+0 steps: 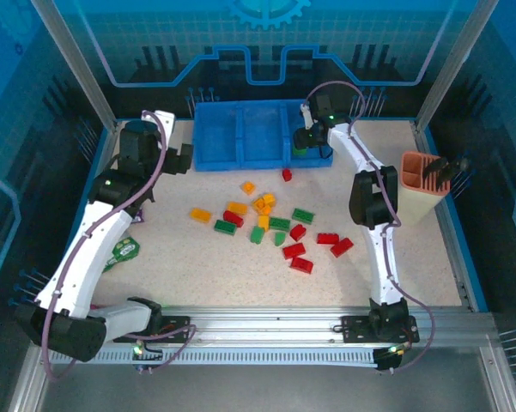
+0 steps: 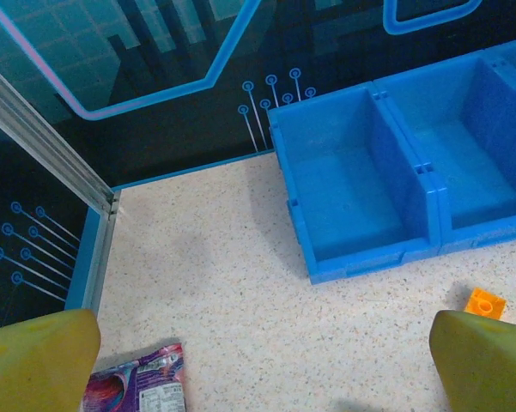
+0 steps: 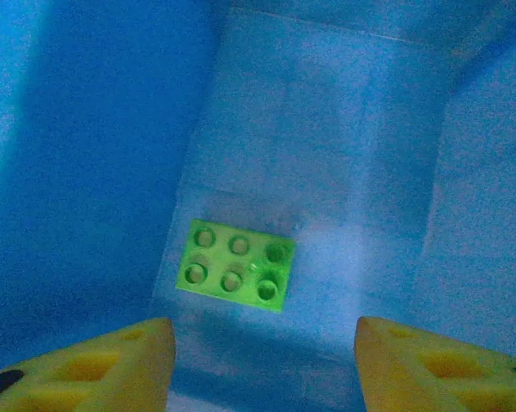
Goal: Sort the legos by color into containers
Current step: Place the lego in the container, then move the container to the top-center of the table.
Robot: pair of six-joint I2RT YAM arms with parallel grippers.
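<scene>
the top view is evenly bright and fairly sharp, with soft shadows under the arms [image 1: 94, 232] on the table [image 1: 197, 266]. the right wrist view is dim, blue-tinted and grainy in the tray [image 3: 69, 129], the green lego [image 3: 235, 264] soft; near fingers [image 3: 94, 369] blur.

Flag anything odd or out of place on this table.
A purple printed packet lies on the speckled tabletop, left of the wide blue plastic tray; it is no brick to sort. Nothing looks spilled or damaged; the green studded brick lies flat, studs up, inside the tray.
</scene>
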